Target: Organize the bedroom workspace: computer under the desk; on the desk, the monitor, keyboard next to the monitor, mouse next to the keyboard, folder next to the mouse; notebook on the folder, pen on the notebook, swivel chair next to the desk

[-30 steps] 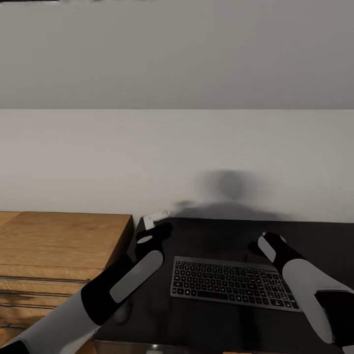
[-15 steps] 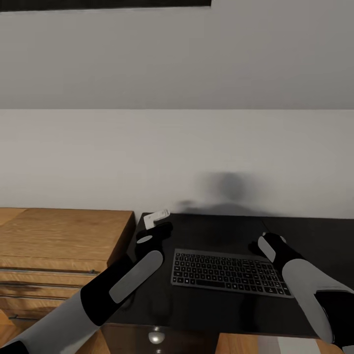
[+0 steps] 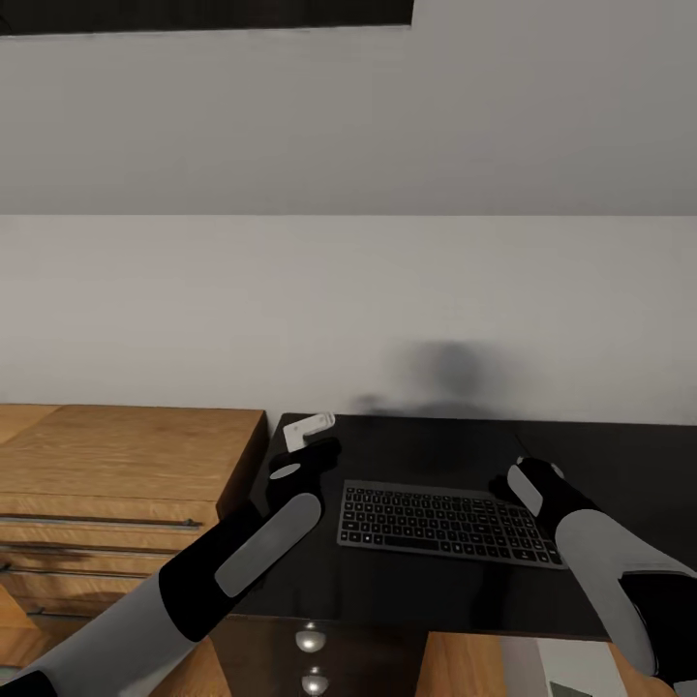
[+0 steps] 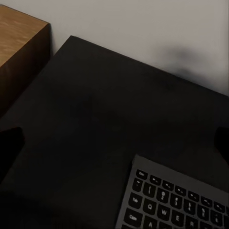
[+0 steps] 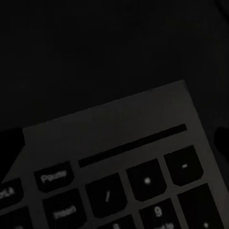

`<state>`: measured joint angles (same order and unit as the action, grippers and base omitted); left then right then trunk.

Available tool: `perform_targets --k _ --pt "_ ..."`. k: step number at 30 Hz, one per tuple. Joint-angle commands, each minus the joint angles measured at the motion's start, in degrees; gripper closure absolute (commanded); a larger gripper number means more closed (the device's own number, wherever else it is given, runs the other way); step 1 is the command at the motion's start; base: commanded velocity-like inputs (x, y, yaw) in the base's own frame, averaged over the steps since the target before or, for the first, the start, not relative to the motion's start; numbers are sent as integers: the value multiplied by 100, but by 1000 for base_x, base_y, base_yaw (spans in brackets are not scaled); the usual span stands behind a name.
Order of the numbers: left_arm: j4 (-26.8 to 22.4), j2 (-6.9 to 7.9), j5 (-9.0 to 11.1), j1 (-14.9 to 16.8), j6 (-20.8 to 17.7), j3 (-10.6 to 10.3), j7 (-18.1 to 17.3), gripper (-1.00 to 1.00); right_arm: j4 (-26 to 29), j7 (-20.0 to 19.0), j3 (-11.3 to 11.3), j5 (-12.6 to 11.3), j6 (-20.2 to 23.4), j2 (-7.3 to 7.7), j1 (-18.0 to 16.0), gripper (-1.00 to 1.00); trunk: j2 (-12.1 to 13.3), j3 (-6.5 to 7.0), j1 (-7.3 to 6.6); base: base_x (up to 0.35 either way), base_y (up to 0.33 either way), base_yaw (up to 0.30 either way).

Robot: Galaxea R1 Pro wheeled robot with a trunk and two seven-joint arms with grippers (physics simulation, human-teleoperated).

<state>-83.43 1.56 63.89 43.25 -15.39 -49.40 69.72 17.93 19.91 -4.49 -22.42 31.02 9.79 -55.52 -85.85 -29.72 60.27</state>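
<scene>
A grey keyboard (image 3: pixel 445 521) with dark keys lies flat on the black desk (image 3: pixel 416 450), parallel to its front edge. My left gripper (image 3: pixel 315 453) hovers over the desk just off the keyboard's left end. In the left wrist view its dark fingers (image 4: pixel 8 148) stand wide apart, open and empty, with the keyboard (image 4: pixel 176 200) beyond them. My right gripper (image 3: pixel 523 474) sits over the keyboard's right end. The dim right wrist view looks closely at the keyboard (image 5: pixel 119 176), with nothing between the fingers. The desk's back left corner is bare.
A wooden dresser (image 3: pixel 116 455) with drawers stands against the desk's left side. Round metal knobs (image 3: pixel 310 639) show on the desk's front below its edge. A plain light wall rises behind, with a dark frame (image 3: pixel 203 12) at the top.
The whole picture has shifted, so the camera has moved. The desk and keyboard now sit farther off, and the desk's front edge and knobs have come into sight. The arms keep their pose.
</scene>
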Motion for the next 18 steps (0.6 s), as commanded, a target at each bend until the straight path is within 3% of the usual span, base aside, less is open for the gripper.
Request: perform_targets --k 1,6,18 --pt "-5 3 9 8 -60 -8 32 -100 24 39 -51 -57 4 2 -2 -100 -4 -7 0 -5 0 0" --pt "7 3 9 8 -60 -8 32 -100 61 39 -58 -53 -191 -3 -2 -100 -4 -7 0 77 0 0" --pt "18 3 17 8 -60 -8 32 -100 123 16 -66 -52 -442 -4 -2 -100 -4 -7 0 256 0 0"
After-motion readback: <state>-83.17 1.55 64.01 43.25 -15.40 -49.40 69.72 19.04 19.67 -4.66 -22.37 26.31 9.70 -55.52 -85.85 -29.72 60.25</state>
